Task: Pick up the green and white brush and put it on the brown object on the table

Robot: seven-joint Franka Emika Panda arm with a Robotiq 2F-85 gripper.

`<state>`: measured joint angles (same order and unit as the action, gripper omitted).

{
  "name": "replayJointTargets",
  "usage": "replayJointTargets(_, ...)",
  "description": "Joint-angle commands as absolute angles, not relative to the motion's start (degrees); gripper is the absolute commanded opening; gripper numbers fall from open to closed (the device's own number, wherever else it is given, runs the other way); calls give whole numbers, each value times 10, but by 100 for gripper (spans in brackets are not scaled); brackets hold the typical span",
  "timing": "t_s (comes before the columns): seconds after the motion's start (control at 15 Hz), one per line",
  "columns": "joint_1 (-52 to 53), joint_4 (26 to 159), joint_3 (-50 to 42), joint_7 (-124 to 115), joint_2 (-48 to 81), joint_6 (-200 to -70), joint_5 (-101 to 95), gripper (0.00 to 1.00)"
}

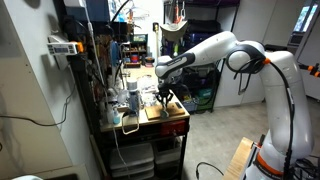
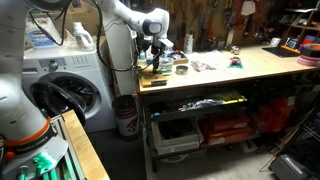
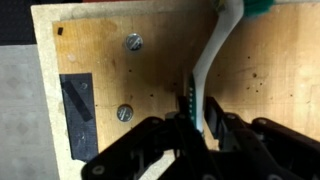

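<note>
From my wrist I count one brown board, one green and white brush, two screw heads in the board, and one black strip, possibly tape.

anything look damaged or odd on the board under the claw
The brown board looks worn: dark specks across it, a black patch near one edge and two screws driven in. The brush in the claw looks intact.

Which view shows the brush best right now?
Wrist view: the brush is close up, white handle between the gripper fingers, over the brown board. In both exterior views it is too small to make out.
</note>
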<state>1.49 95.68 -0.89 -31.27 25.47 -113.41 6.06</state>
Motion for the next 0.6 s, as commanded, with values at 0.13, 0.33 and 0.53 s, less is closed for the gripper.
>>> replayJointTargets(0.13, 21, 956, -16, -309, 244, -1145, 73, 72)
replayJointTargets(0.33, 26, 966, -20, -317, 220, -1130, 59, 96)
replayJointTargets(0.53, 32, 1001, -28, -334, 169, -1128, 38, 100)
